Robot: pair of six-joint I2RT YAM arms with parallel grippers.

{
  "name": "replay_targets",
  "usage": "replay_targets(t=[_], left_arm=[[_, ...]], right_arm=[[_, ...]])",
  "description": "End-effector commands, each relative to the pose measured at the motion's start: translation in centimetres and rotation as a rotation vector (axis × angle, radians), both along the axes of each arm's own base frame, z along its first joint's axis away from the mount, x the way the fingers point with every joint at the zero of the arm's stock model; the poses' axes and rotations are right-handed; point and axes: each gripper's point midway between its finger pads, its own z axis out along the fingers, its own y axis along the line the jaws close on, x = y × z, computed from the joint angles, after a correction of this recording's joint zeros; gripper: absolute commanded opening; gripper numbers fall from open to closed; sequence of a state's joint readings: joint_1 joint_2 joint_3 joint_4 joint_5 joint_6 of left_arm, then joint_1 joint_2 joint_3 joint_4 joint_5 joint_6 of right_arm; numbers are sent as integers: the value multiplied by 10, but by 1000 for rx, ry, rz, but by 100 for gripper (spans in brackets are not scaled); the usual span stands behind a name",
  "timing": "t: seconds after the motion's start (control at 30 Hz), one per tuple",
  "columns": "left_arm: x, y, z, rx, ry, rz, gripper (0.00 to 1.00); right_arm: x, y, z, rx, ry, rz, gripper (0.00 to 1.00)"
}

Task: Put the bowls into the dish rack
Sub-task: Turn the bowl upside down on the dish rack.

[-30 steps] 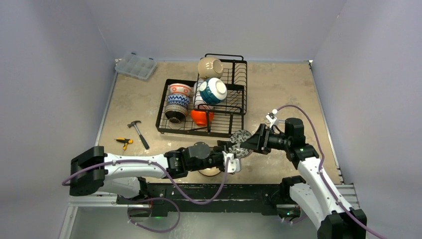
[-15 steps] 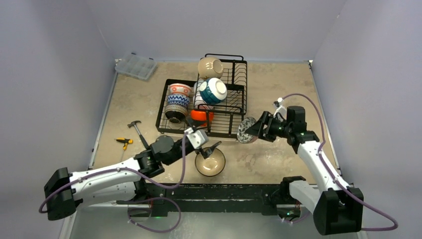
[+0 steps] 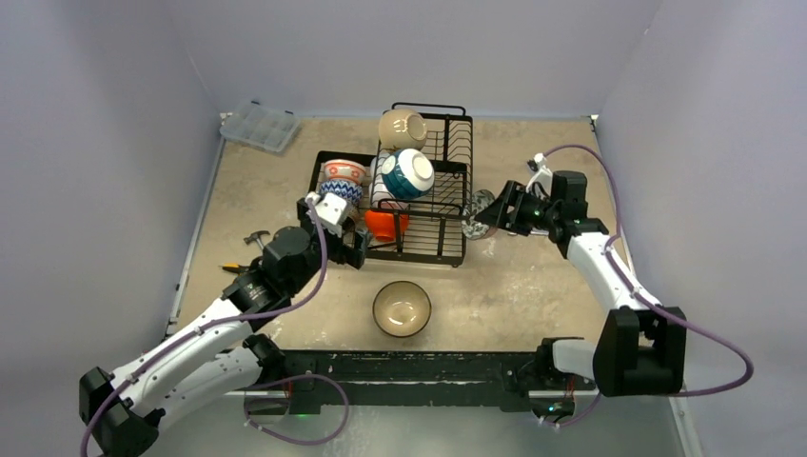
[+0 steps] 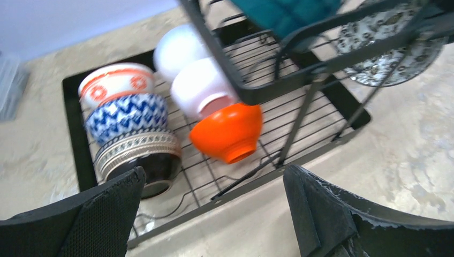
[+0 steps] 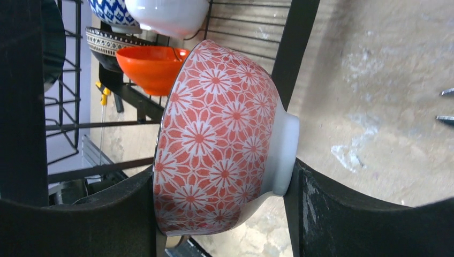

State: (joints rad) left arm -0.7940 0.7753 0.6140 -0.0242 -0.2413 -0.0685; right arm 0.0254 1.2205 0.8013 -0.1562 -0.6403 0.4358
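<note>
The black wire dish rack (image 3: 447, 214) holds several bowls: tan (image 3: 402, 128), teal (image 3: 409, 173), orange (image 3: 385, 225), red-and-white (image 3: 344, 171), blue-patterned (image 3: 340, 193). A brownish bowl (image 3: 401, 308) sits upright on the table near the front. My right gripper (image 3: 487, 217) is shut on a red floral bowl (image 5: 219, 144), held on edge at the rack's right side. My left gripper (image 3: 359, 245) is open and empty at the rack's front left. In the left wrist view the orange bowl (image 4: 230, 131) lies beyond its fingertips (image 4: 321, 209).
A clear plastic compartment box (image 3: 259, 126) lies at the back left. A hammer (image 3: 255, 238) and a yellow-handled tool (image 3: 233, 269) lie left of the rack, next to my left arm. Walls close the table on three sides.
My left arm swung from the near middle, over the brownish bowl, to the rack's front left. My right gripper carried the floral bowl away from me to the rack's right side.
</note>
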Motion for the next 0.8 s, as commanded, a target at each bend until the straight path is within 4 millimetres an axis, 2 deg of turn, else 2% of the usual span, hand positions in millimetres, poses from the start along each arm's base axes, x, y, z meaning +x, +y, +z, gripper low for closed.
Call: replay_targets(t=[0.0,0.13,0.27,0.43,0.63,0.77], left_arm=[[7,27,-7,-27,127,83,99],[16,43,-14,-55,186,101,99],[28,61,-27,-107,278,120,99],[43,89,-41,-257,415,105,99],[55,93,-44,-291,411,114,99],[54,96,-53,-276,408,128,99]], right_arm=[[35,6,32,7,-173,31,0],[47,20,32,6,-202,61,0],[54,36,23,-18,-204,94,0],[69,41,10,-64,-218,87,0],[83,52,2,-128,-284,78,0],[89,60,-2,-140,-342,78,0]])
